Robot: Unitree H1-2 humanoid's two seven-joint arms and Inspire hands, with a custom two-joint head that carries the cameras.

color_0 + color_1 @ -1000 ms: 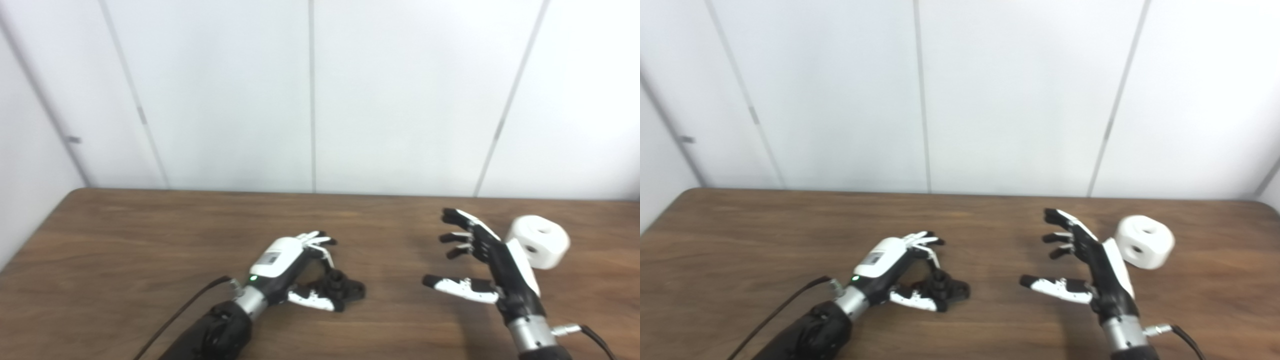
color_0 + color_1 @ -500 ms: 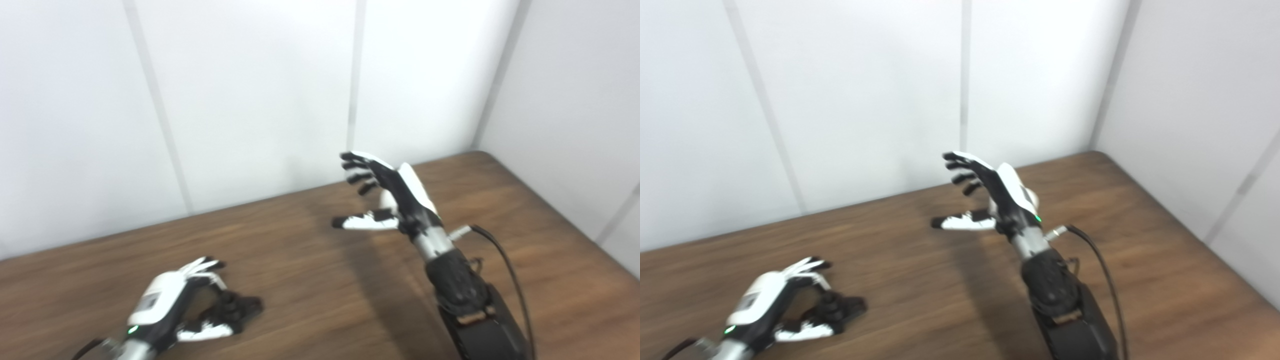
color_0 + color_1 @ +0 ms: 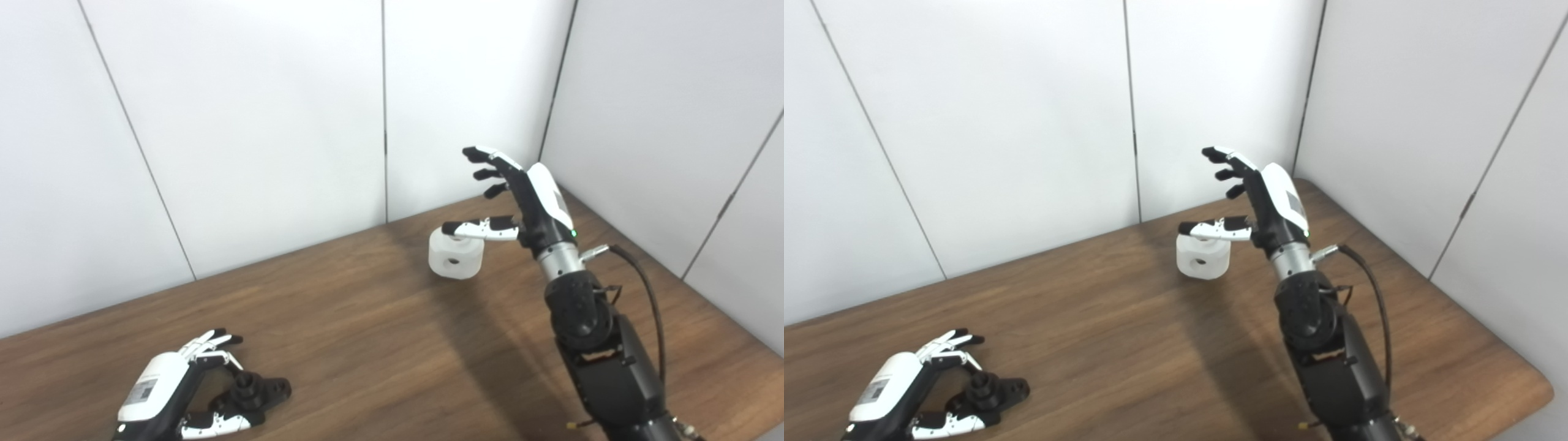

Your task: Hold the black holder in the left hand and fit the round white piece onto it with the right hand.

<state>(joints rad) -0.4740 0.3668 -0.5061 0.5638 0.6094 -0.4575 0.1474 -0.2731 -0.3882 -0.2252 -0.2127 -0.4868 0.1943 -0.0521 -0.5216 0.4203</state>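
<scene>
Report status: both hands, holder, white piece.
Left hand curled around holder on table, grip unconfirmed. Right hand open, raised, thumb over white piece. Piece on table, not held. Nothing between them.

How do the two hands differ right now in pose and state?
The left hand sits low by the table, fingers curled around the black holder; the right hand is raised, fingers spread, holding nothing. The left hand is at the near left; the right hand is far right, near the wall corner, its thumb over the white piece, whether touching I cannot tell. Whether the left hand actually grips the holder is unclear. Both are black-and-white.
</scene>
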